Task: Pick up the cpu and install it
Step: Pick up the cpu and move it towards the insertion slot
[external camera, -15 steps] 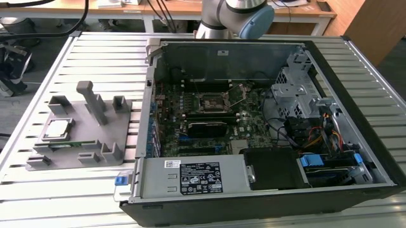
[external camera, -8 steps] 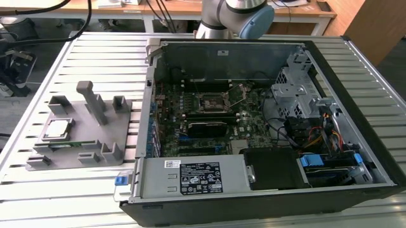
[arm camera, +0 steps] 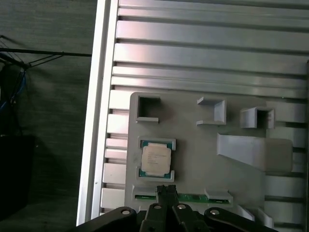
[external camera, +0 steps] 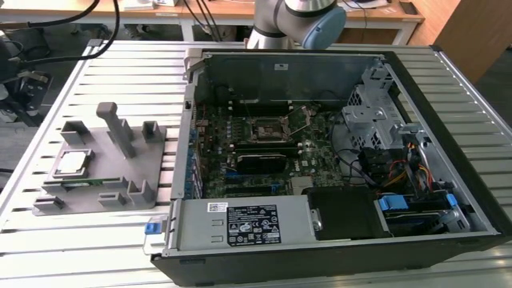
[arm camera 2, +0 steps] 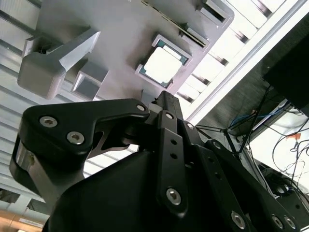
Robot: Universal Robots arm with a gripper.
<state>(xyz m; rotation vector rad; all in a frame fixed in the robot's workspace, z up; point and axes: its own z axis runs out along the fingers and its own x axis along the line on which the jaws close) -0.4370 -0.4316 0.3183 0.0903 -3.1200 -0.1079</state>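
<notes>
Slatted aluminium table (external camera: 120, 66) lies under everything, with desks and cables behind it along the exterior view's upper edge. On it I count two things: one grey holder plate (external camera: 104, 165) at the exterior view's left, and one open computer case (external camera: 288, 72) from the centre to the right.

One cpu (external camera: 74, 162) sits flat in a square pocket at the left of that plate, silvery top up. One tall post (external camera: 116, 129) stands just to its right, and one narrow green strip (external camera: 90, 182) lies just below it. Well apart from the chip, inside the case, is one black socket (external camera: 268, 129) with a metal frame, upper centre of the board. One stretch of my arm (external camera: 296, 18) shows at the upper edge.

Both wrist views bring what the wide one leaves out. They look down on the plate (arm camera: 193, 159) and the chip in its pocket (arm camera: 156, 159) (arm camera 2: 162, 65). The first wrist view also shows the green strip (arm camera: 193, 198) slotted on edge beside it.

They show my gripper (arm camera: 166, 189) (arm camera 2: 165, 96) too. Its two fingers are pressed together with nothing between them (one dark tip, as far as I can see). It hangs over the plate close to the cpu and clear of it, not touching. The chip is not yet lifted.
</notes>
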